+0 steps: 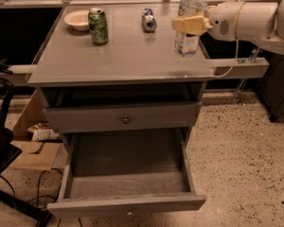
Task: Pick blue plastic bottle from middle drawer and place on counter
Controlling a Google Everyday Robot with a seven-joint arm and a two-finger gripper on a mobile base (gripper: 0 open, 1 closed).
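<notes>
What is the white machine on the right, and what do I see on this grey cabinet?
It is a robot arm that reaches in from the right. Its gripper has two pale fingers, shut on a clear bottle at the right edge of the counter. The one camera looks down at the cabinet from the front. On the counter are a bowl, a green can and a small can. Below are a closed drawer and an open drawer.

Flat grey counter (132, 56), as I see it:
Cream bowl (78, 19) & green soda can (98, 26) back-left, blue-silver can (148, 20) back-mid; gripper (190, 25) clamps blue plastic bottle (185, 44) at right edge.
</notes>
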